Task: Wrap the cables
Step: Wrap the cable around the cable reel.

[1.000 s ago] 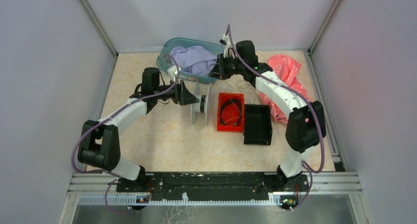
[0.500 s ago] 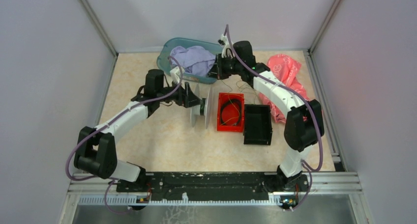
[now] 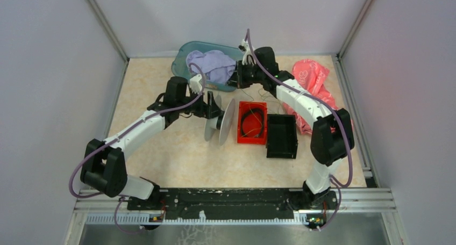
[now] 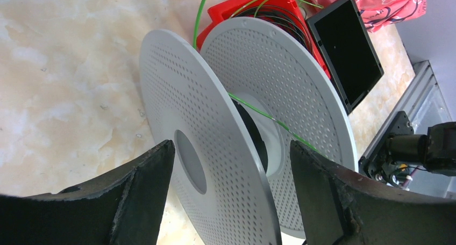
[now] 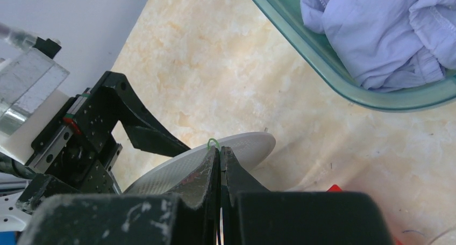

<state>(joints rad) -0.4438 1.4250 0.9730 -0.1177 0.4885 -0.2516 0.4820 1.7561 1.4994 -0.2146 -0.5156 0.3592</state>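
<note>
The white perforated spool [image 3: 219, 125] leans on the table just left of the red box [image 3: 251, 122]. My left gripper [image 3: 213, 106] is open, and its fingers stand either side of the spool's near flange [image 4: 183, 148] with gaps showing. A thin green cable [image 4: 258, 113] crosses the spool's hub and runs up toward the red box [image 4: 244, 3]. Beside the teal basin, my right gripper [image 3: 237, 76] is shut on the green cable, and a small loop [image 5: 213, 142] pokes out above its tips [image 5: 220, 149]. The rest of the cables is fine but can be made out from above.
A black box [image 3: 281, 136] stands right of the red box, which holds a dark coil. The teal basin [image 3: 183, 66] with lavender cloth sits at the back. A pink bag [image 3: 314, 81] lies at the back right. Frame walls close in both sides.
My left gripper has turned a little at the spool, with its jaws wider. The spool has tipped from upright to leaning. The right gripper has shifted slightly left and stays shut.
</note>
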